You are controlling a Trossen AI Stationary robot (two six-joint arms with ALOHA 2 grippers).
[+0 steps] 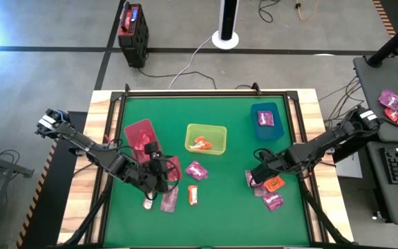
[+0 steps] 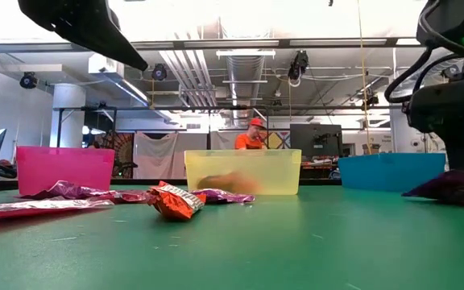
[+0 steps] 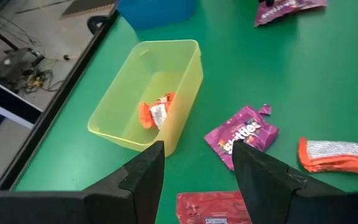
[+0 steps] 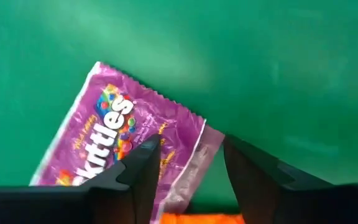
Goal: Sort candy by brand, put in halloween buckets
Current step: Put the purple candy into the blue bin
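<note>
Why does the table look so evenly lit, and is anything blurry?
High view: soft overhead light, faint shadows under both arms on the green table. Low view: ceiling lights glare white; the orange packet looks sharp. Right wrist view: the Skittles packet is slightly soft.

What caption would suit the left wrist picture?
Open left gripper above the green table, facing a yellow bin holding one orange candy.

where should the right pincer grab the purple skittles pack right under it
Take the purple Skittles pack by its crimped end seam, coming straight down from above. It lies flat on the green mat, so only a thin edge gives purchase. The right pincer is open, its fingers straddling that end, next to an orange wrapper.
</note>
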